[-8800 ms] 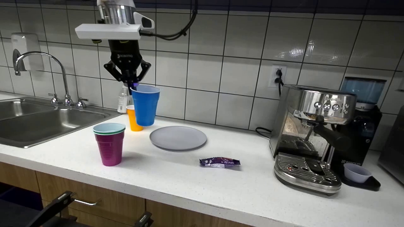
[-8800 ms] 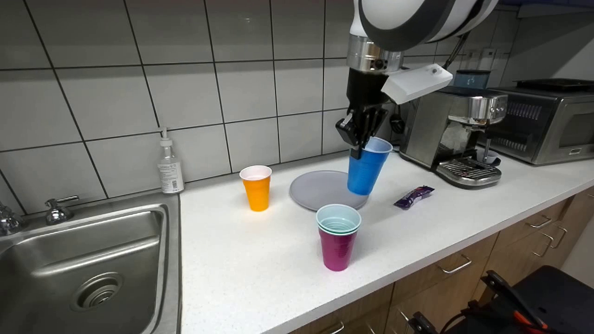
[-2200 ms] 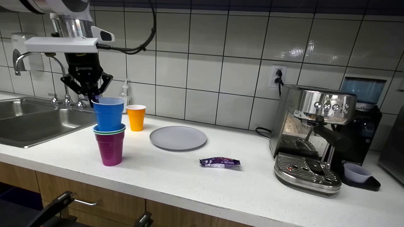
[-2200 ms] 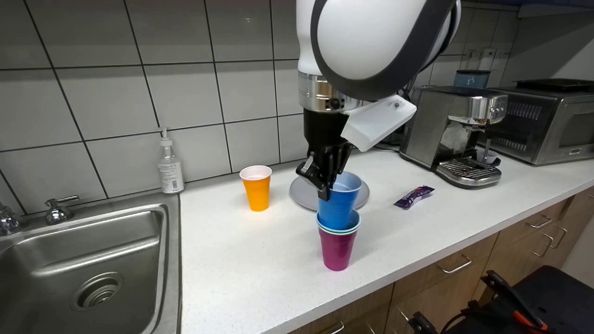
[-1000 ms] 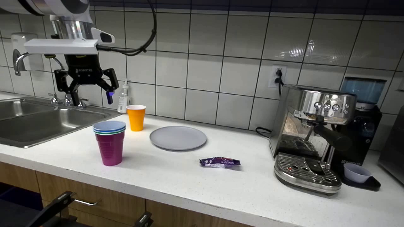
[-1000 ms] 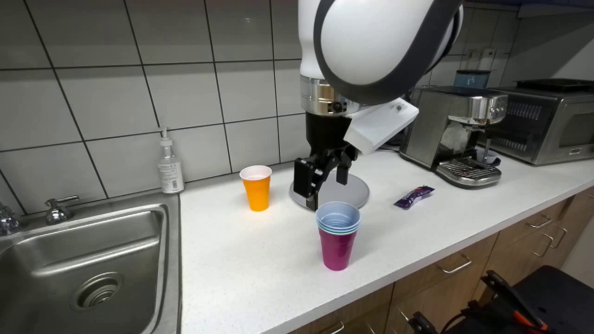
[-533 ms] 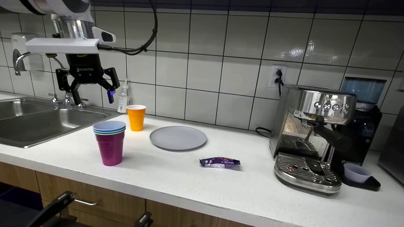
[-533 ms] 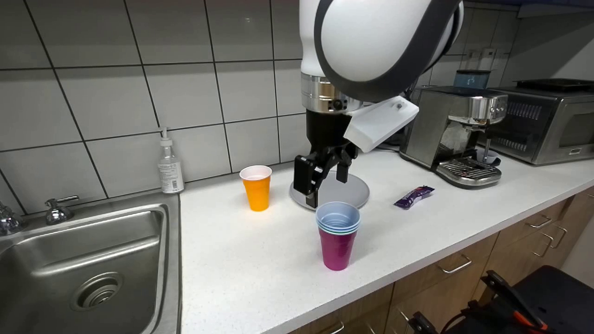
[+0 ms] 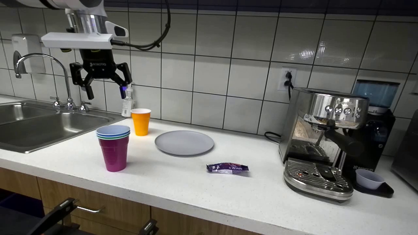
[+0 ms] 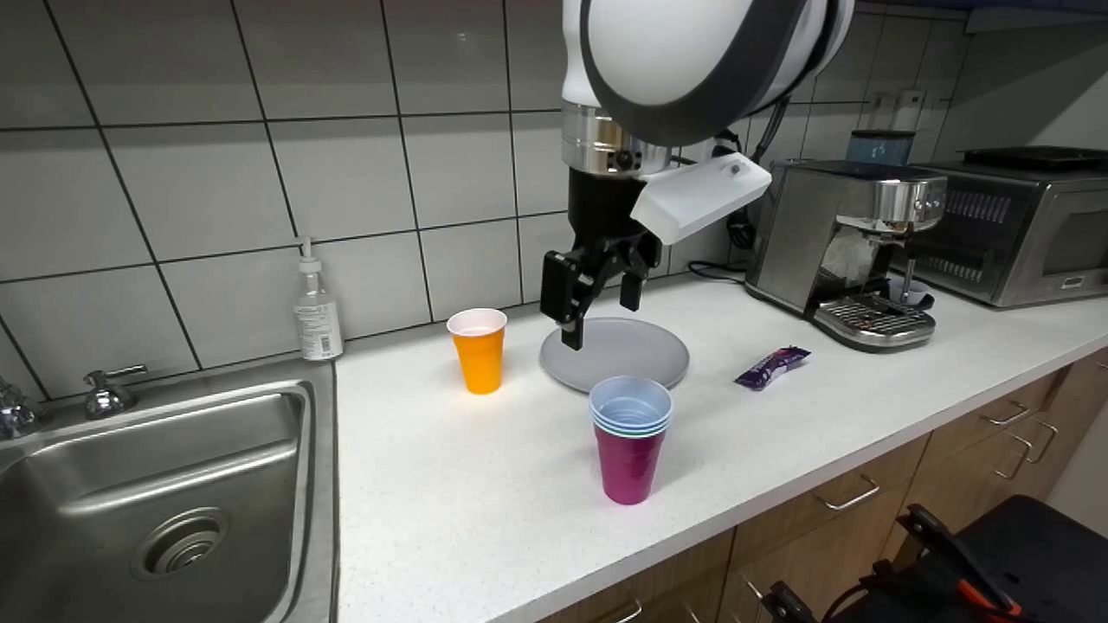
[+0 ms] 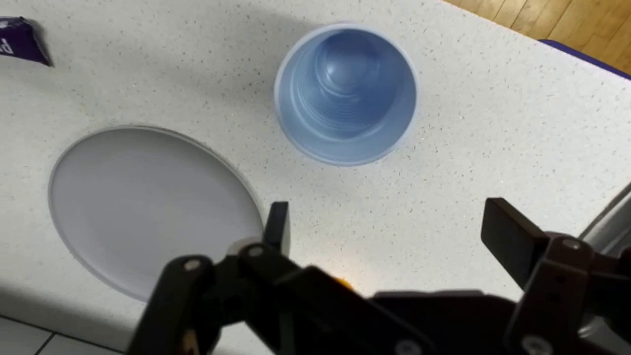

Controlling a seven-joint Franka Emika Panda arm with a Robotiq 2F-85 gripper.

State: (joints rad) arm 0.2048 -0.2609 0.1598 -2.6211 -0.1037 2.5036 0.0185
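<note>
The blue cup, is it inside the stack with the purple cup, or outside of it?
Inside. In both exterior views, the blue cup shows only its top, above the purple cup; the open gripper holds nothing.

Black fingers (image 11: 512,234) are hanging wide apart over the table (image 11: 438,177). A blue cup (image 11: 346,94) is standing mouth up near the edge above the wooden floor (image 11: 567,19). A grey plate (image 11: 148,207) is lying toward the opposite edge, by white tiles (image 11: 22,337). One end of a purple packet (image 11: 22,42) is showing, far from the sink (image 11: 611,219) edge. An orange sliver (image 11: 343,283) is peeking out between the fingers.
</note>
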